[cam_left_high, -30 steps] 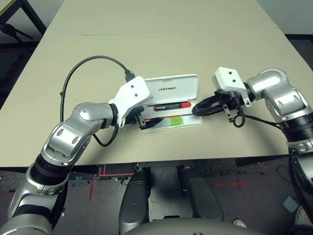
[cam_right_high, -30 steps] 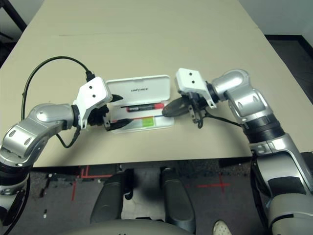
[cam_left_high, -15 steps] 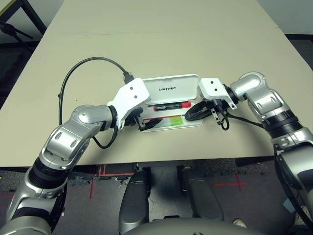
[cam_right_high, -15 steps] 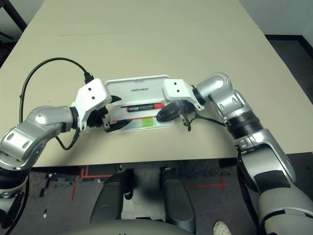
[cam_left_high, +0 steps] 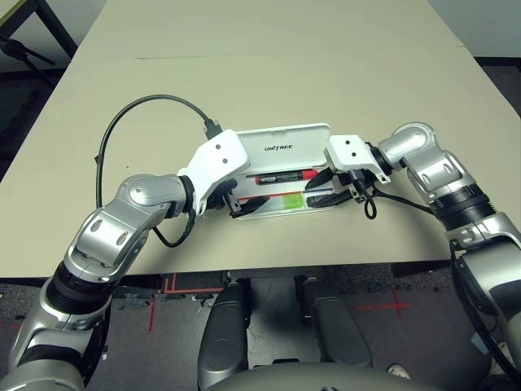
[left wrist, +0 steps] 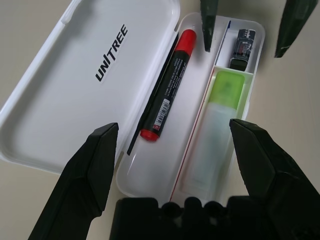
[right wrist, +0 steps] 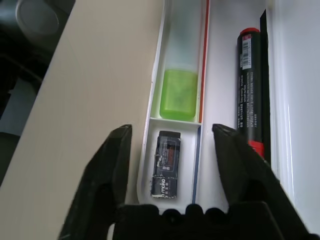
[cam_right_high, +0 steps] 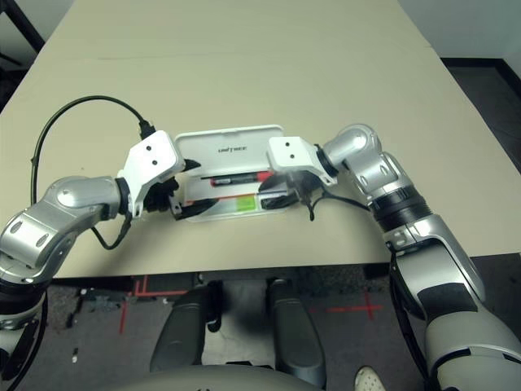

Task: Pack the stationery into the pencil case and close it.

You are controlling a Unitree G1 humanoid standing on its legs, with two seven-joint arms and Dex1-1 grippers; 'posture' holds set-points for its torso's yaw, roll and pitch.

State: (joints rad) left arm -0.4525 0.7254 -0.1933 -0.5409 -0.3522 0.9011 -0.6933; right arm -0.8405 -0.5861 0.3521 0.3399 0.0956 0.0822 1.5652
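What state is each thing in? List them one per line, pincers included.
Pencil case: open, lid laid flat on the table.
Red marker: lying in the tray's compartment next to the lid.
Highlighter: lying in the other long compartment, green cap on.
Small dark piece: lying in the small end compartment.
Left pincer: open, empty, over the tray.
Right pincer: open, empty, over the small compartment.

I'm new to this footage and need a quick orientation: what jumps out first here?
An open white pencil case lies mid-table, its lid folded back flat. Inside lie a red marker, a highlighter with a green cap, and a small dark piece in an end compartment. The left tool and right tool hover open at opposite ends.
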